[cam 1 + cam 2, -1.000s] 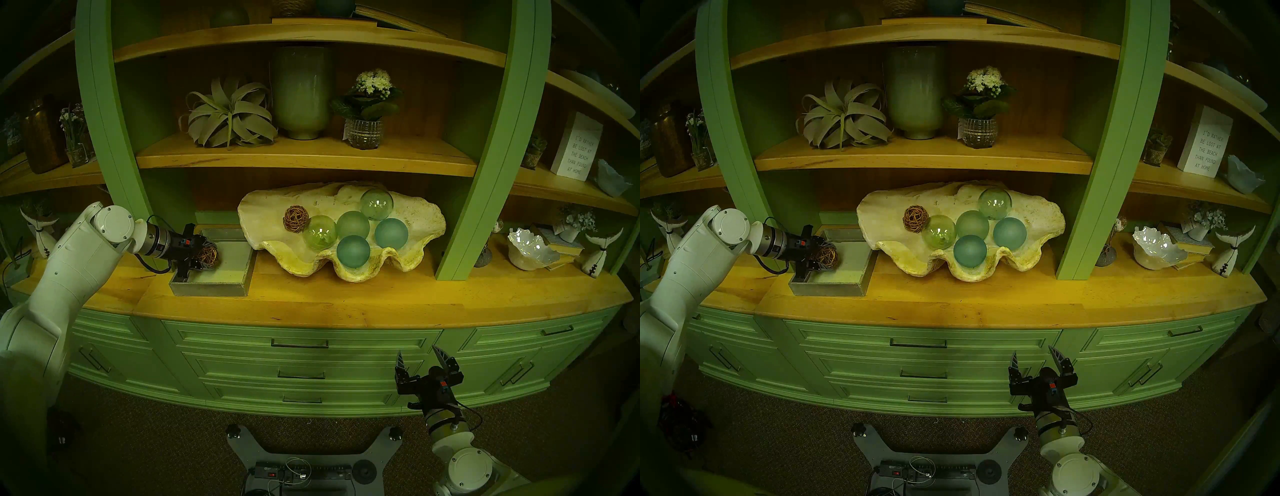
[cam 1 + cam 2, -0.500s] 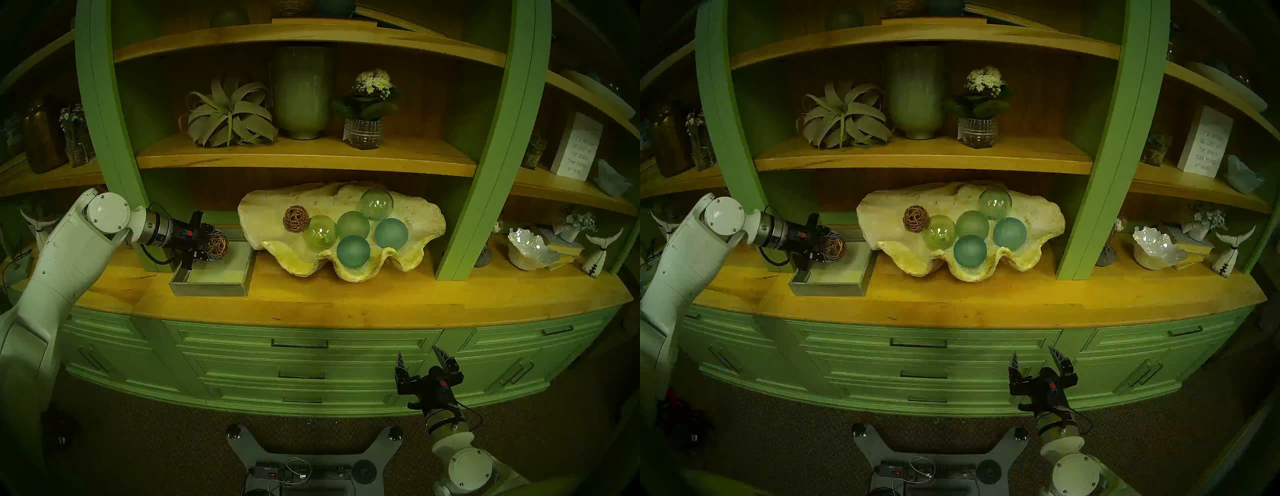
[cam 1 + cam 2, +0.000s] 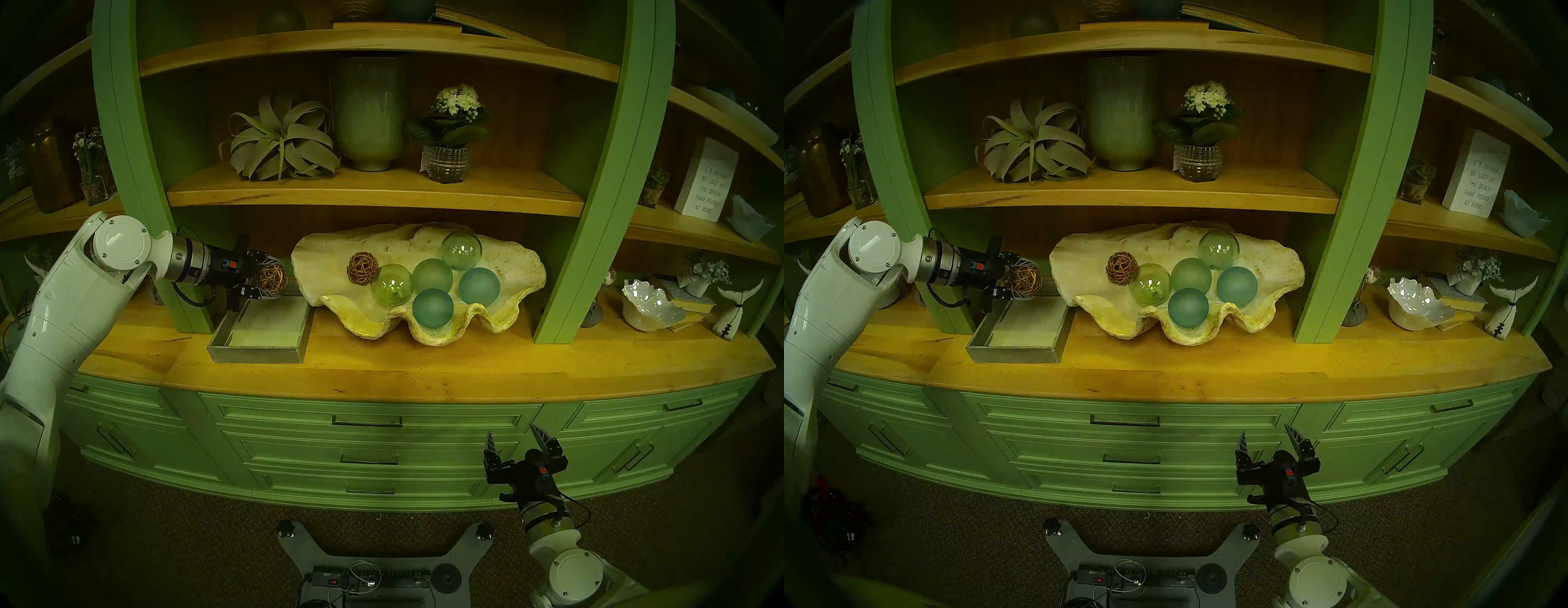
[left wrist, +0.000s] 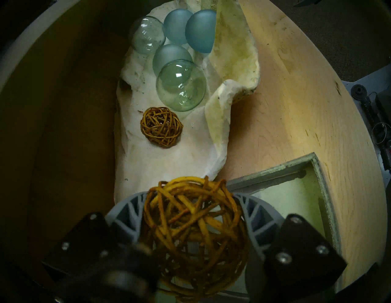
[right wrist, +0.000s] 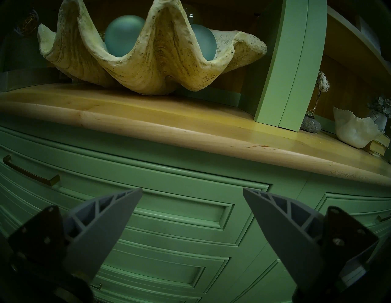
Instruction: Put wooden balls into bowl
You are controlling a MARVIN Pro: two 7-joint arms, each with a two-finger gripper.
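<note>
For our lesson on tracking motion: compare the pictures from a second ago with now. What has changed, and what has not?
The left hand, shut on a wicker ball, has lifted it out of the grey tray and carried it up toward the shell bowl. Unchanged: the other wicker ball in the bowl, the glass spheres, and the right hand, open and low.

Green shelving (image 3: pixel 602 170), wood counter (image 3: pixel 424 369), seemingly carpet (image 3: pixel 191 552)

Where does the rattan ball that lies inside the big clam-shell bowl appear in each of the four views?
Head stereo left: left of centre, rattan ball touching the clear green glass sphere.
Head stereo right: same spot, slightly further left.
Left wrist: centre, above the held ball.
Right wrist: not clearly visible; the shell wall hides it.
Shared landmark: the clam-shell bowl.
</note>
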